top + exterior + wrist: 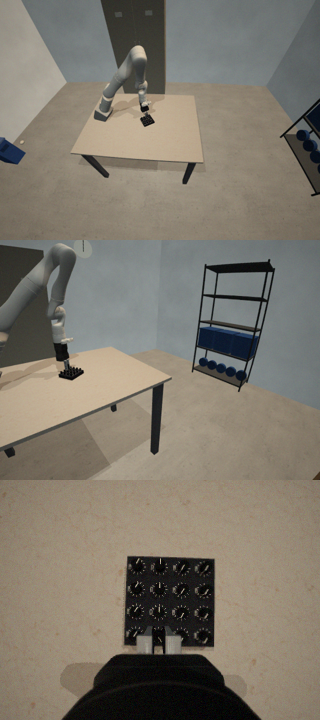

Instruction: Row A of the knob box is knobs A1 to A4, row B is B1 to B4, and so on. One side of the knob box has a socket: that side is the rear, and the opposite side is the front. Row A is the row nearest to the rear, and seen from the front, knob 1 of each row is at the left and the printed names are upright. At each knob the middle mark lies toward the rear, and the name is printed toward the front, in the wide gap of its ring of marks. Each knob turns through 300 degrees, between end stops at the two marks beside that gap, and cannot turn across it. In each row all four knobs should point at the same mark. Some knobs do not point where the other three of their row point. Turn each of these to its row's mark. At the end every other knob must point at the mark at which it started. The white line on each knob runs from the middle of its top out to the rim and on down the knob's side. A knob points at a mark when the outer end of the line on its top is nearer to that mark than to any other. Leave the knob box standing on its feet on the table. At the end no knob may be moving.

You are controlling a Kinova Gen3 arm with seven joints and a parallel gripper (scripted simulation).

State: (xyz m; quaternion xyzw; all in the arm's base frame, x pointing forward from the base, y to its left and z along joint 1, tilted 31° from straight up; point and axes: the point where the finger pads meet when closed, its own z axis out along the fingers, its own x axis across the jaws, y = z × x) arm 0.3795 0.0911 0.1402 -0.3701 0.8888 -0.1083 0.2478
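The black knob box (147,120) (72,373) (170,600) stands on the table with four rows of four knobs. My gripper (146,114) (66,366) (158,635) comes straight down onto the box's edge nearest the wrist camera. In the wrist view its two grey fingers are shut on the second knob from the left (159,636) in the nearest row. That knob's white line slants down and to the right. The knobs above it in that column point straight up in the view. Most knobs in the two right columns point down and to the left. No socket shows.
The robot base (103,113) sits on the table (155,144) (103,374) at the back left of the box. A black shelf rack (232,325) with blue boxes and discs stands on the floor to the right. A blue box (9,152) lies on the floor at the left.
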